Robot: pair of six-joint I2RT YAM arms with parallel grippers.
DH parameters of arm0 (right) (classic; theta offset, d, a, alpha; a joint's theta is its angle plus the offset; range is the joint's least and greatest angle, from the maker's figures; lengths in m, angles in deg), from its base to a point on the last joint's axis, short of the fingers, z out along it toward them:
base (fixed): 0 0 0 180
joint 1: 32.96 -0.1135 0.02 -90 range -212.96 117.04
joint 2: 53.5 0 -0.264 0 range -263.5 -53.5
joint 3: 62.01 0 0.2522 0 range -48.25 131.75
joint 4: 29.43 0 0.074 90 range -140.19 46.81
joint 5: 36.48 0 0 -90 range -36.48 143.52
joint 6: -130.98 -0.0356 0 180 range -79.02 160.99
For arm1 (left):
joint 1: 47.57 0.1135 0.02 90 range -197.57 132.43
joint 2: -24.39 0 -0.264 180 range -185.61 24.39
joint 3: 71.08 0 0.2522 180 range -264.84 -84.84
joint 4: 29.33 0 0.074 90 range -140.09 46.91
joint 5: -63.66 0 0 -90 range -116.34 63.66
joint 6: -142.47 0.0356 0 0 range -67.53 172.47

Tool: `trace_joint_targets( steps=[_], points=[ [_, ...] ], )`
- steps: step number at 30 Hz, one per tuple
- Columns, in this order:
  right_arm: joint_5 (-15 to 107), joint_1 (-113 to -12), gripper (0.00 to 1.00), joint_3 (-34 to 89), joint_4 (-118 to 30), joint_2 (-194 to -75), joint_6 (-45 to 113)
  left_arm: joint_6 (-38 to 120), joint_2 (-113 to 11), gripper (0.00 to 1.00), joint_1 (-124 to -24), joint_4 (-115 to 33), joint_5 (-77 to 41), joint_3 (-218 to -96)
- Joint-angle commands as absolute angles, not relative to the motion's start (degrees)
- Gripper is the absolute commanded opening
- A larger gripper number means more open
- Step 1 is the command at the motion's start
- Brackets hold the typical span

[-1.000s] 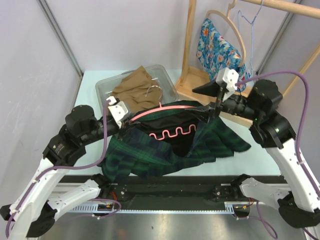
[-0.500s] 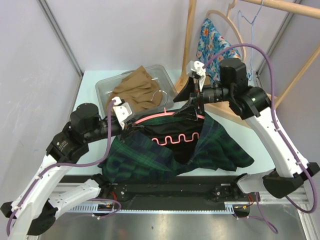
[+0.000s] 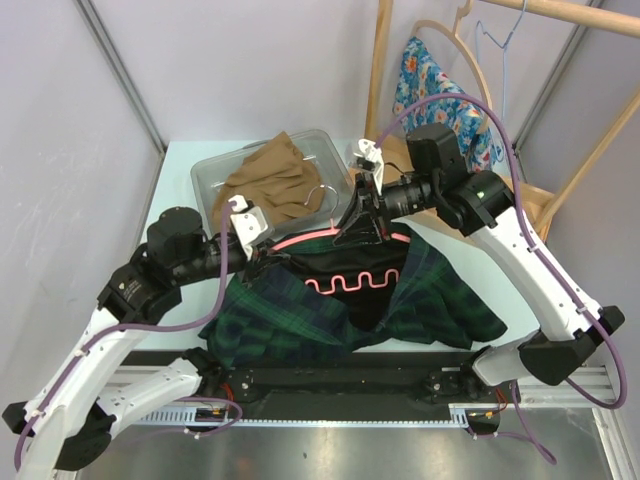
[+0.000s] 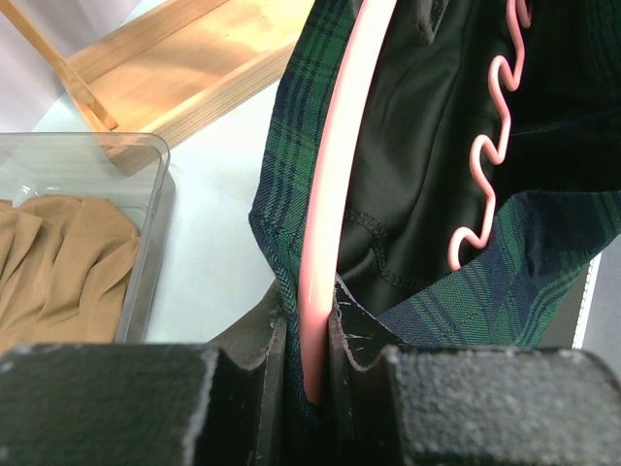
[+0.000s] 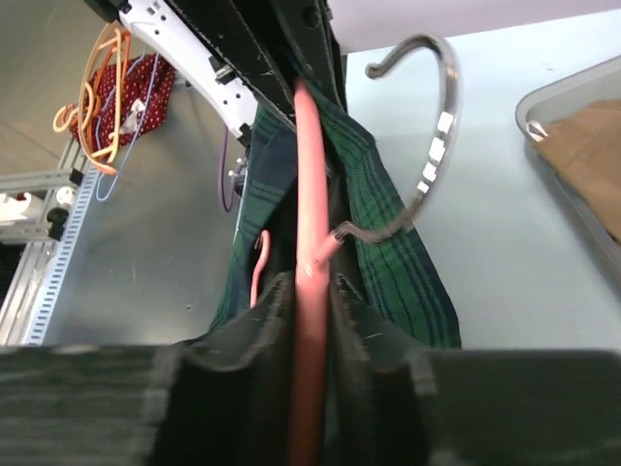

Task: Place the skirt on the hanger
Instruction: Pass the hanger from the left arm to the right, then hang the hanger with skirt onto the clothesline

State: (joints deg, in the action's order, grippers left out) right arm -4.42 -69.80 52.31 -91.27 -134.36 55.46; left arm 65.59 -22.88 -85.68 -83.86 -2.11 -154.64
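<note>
We are seeing both arms reaching inward: the left gripper is pinching the pink hanger at 9 o'clock, and the right gripper is pinching it at 12 o'clock. The plaid skirt is draping over it. Only the right wrist view is showing orange hangers.

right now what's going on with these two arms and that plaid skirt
Both arms are holding a pink hanger that carries the green plaid skirt. The left gripper is shut on one end of the hanger, pinching skirt fabric with it. The right gripper is shut on the bar beside the metal hook. The skirt's waist appears to sit around the hanger, while the rest hangs spread out above the table.
</note>
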Motion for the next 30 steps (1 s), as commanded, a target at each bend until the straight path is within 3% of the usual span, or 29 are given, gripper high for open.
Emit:
trace_joint_targets(
  steps=[1,3,7,9,10,11,13,14,21,30],
  points=[
    [-3.71,-71.72,0.16,54.41,-90.04,-135.5,54.96,63.02,-22.11,0.0,-85.54,-75.26,0.29,-155.42],
    [-0.64,-72.5,0.0,53.89,-90.3,-134.81,56.09,62.84,-21.85,0.0,-85.54,-74.82,-0.32,-155.24],
    [4.64,-73.3,0.0,50.99,-86.1,-131.74,56.1,61.96,-21.14,0.0,-85.54,-72.54,-2.25,-154.28],
    [8.41,-73.3,0.0,48.45,-83.55,-130.15,55.67,60.82,-20.88,0.05,-85.54,-71.39,-4.09,-153.66],
    [10.69,-73.21,0.0,47.56,-81.27,-128.23,55.66,60.3,-20.62,0.14,-85.54,-70.43,-6.36,-153.4],
    [12.28,-73.3,0.0,46.77,-79.94,-127.43,55.4,59.94,-20.44,0.46,-85.54,-69.72,-7.6,-153.4],
    [16.57,-73.39,0.0,44.05,-76.09,-124.45,55.22,58.28,-19.57,0.87,-85.54,-67.45,-12.95,-152.96],
    [18.43,-73.3,0.0,43.34,-74.93,-123.47,55.22,58.1,-19.21,0.99,-85.54,-66.56,-14.89,-152.78],
    [38.89,-73.04,0.0,39.12,-69.22,-118.72,56.19,54.67,-14.73,1.0,-85.54,-57.42,-30.98,-149.62],
    [48.59,-71.37,0.0,42.36,-58.39,-113.36,56.98,53.35,-15.16,1.0,-85.54,-56.97,-38.82,-149.18]
  ],
)
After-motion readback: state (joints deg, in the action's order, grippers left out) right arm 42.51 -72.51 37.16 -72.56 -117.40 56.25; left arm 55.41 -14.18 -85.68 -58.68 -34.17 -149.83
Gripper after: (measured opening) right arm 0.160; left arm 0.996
